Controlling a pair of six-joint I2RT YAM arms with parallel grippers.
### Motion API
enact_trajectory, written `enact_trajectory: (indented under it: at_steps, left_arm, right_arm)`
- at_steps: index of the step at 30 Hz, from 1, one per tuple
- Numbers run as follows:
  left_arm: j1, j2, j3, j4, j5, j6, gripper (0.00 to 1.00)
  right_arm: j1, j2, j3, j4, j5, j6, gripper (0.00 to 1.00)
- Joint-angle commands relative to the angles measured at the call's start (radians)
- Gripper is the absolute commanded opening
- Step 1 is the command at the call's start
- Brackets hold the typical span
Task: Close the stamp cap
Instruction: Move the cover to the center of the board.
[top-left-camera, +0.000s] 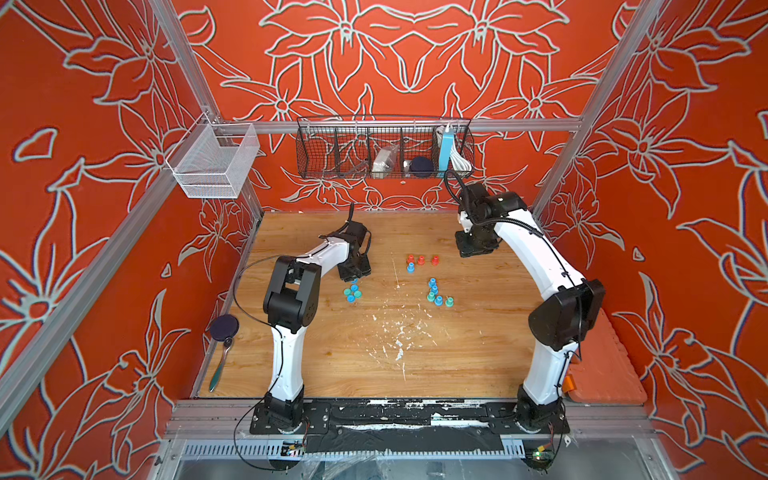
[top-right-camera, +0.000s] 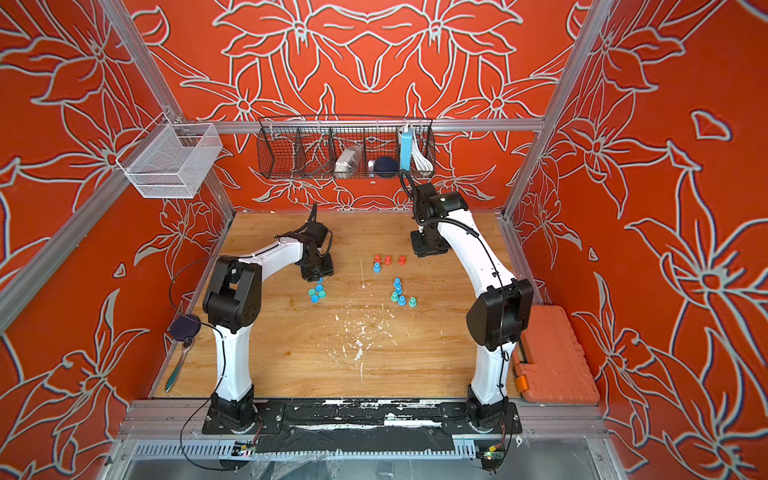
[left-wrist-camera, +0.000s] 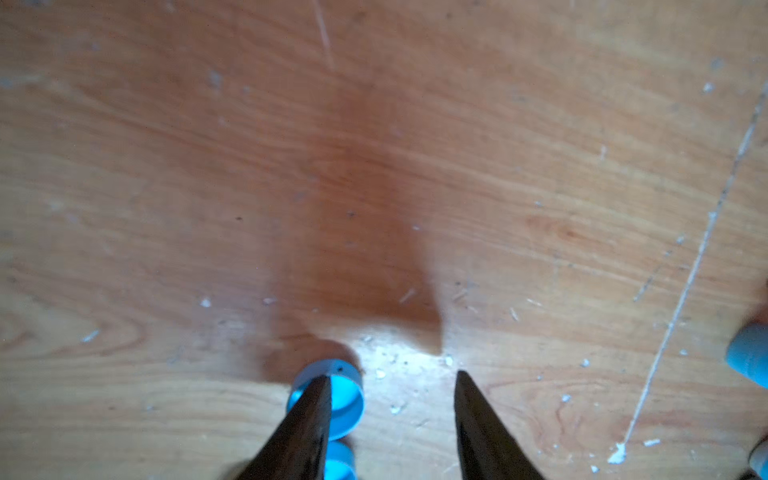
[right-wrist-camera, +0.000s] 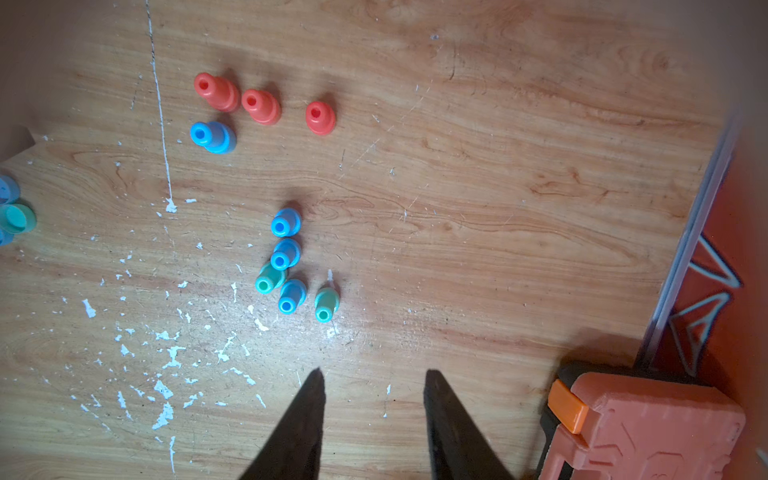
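Observation:
Several small stamps stand upright on the wooden table: three red ones (top-left-camera: 421, 260) (right-wrist-camera: 259, 106), a blue one (right-wrist-camera: 212, 136) beside them, and a blue and teal group (top-left-camera: 436, 293) (right-wrist-camera: 286, 266) nearer the front. Loose blue and teal caps (top-left-camera: 352, 293) (top-right-camera: 316, 294) lie in a cluster at the left. My left gripper (top-left-camera: 354, 272) (left-wrist-camera: 392, 376) hangs low over that cluster, open. One finger crosses the open mouth of a blue cap (left-wrist-camera: 345, 399); nothing sits between the fingers. My right gripper (top-left-camera: 473, 247) (right-wrist-camera: 374, 372) is open and empty, back right of the stamps.
An orange tool case (top-right-camera: 552, 353) (right-wrist-camera: 644, 428) lies along the table's right edge. A black wire basket (top-left-camera: 384, 149) hangs on the back frame and a white mesh basket (top-left-camera: 212, 162) on the left side frame. A dark round disc (top-left-camera: 223, 326) and a spoon (top-left-camera: 218, 370) lie along the left edge.

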Motion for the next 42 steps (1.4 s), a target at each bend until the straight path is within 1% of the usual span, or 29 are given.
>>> enact_trajectory:
  at_steps: [1,5,9,17,21,28,32,36,42]
  left_arm:
    - [-0.061,0.066,0.014,-0.034,0.014,-0.028,0.49]
    - [-0.127,0.086,0.042,-0.046,0.015,-0.051,0.49]
    - [-0.189,0.087,0.04,-0.051,0.014,-0.075,0.5]
    - [-0.287,0.019,-0.02,-0.051,0.0,-0.118,0.49]
    - [-0.298,-0.008,-0.032,-0.058,-0.006,-0.122,0.49]
    - [-0.304,-0.036,0.019,-0.097,-0.017,-0.098,0.5]
    - [-0.309,-0.062,0.039,-0.111,-0.01,-0.094,0.5]
    - [-0.314,-0.096,0.047,-0.123,-0.007,-0.09,0.5]
    - [-0.318,-0.147,0.027,-0.129,0.0,-0.076,0.51]
  right_arm:
    - [-0.012,-0.041,-0.036,0.0,0.022,-0.012,0.42]
    - [-0.024,-0.07,-0.056,0.002,0.021,-0.017,0.42]
    - [-0.032,-0.099,-0.088,0.016,0.02,-0.02,0.42]
    - [-0.034,-0.128,-0.132,0.031,0.006,-0.014,0.42]
    - [-0.033,-0.133,-0.153,0.037,-0.012,-0.007,0.42]
    - [-0.032,-0.154,-0.208,0.066,-0.038,0.004,0.41]
    - [-0.032,-0.162,-0.245,0.101,-0.106,0.001,0.4]
    - [-0.031,-0.146,-0.256,0.118,-0.16,0.02,0.41]
    - [-0.025,-0.121,-0.287,0.157,-0.181,0.046,0.4]
